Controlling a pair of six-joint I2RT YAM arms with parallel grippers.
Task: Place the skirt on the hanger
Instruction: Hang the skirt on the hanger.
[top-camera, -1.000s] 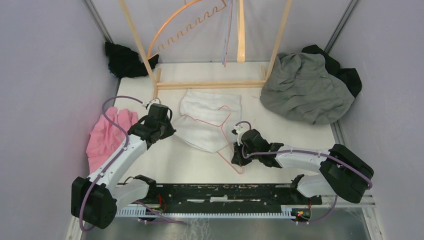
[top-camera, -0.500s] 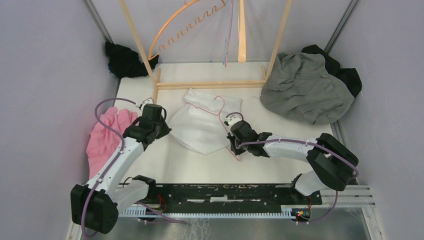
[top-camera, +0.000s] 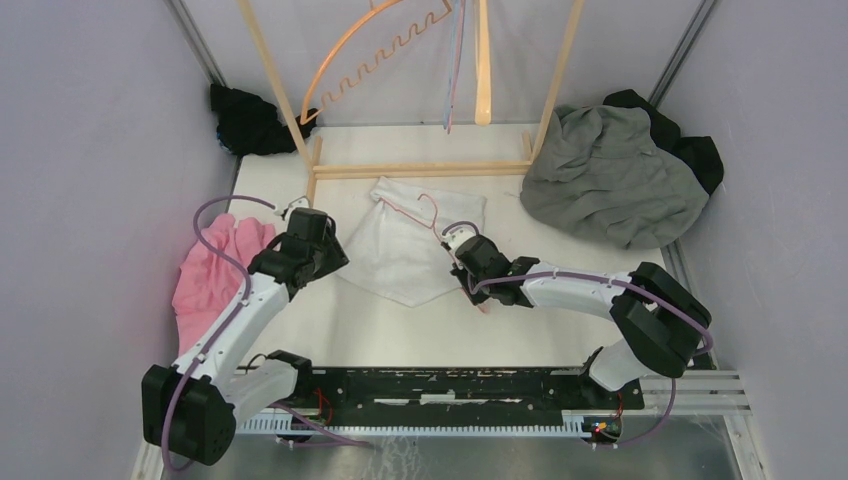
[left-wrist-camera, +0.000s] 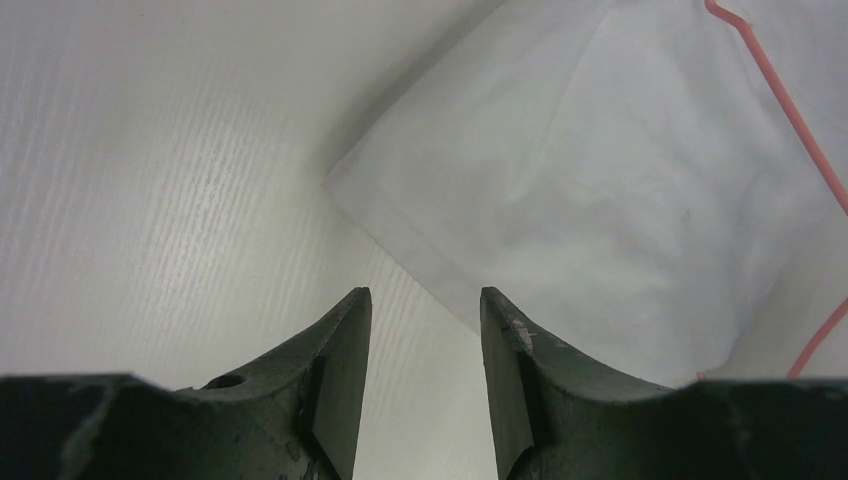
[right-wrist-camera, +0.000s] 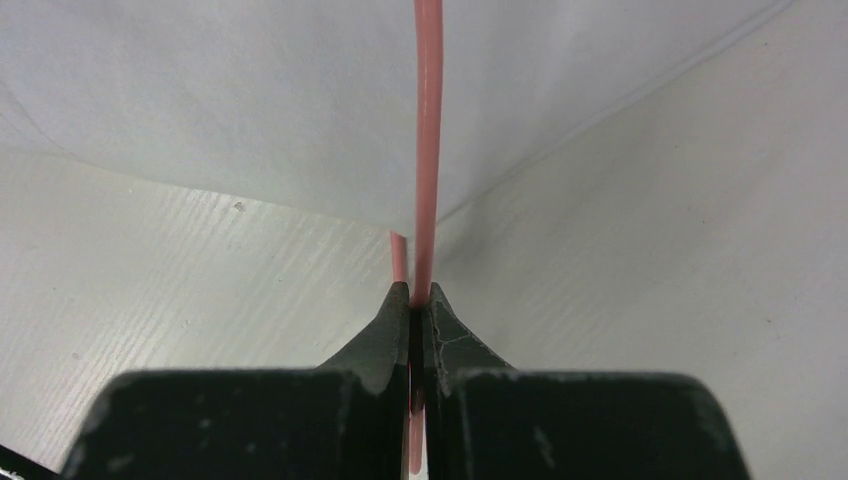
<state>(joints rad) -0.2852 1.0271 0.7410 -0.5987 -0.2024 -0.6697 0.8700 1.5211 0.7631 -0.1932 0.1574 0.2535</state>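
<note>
The white skirt (top-camera: 400, 255) lies flat on the table in the middle. A thin pink wire hanger (top-camera: 436, 222) runs into it, with the hook showing near the skirt's top edge. My right gripper (top-camera: 468, 264) sits at the skirt's right edge and is shut on the hanger wire (right-wrist-camera: 428, 150), which passes over the white cloth (right-wrist-camera: 250, 90). My left gripper (top-camera: 326, 256) hovers at the skirt's left corner, open, with only bare table between its fingers (left-wrist-camera: 345, 340). In the left wrist view the skirt (left-wrist-camera: 620, 200) lies just ahead and to the right.
A pink garment (top-camera: 215, 265) lies at the left edge beside the left arm. A grey garment (top-camera: 610, 170) is heaped at the back right and a black cloth (top-camera: 250, 120) at the back left. A wooden rack (top-camera: 430, 168) with hanging hangers (top-camera: 483, 60) stands at the back.
My left gripper has opened and let go of the skirt's left edge. My right gripper has moved toward the back of the table with the hanger, sliding it further into the skirt, which now lies flatter.
</note>
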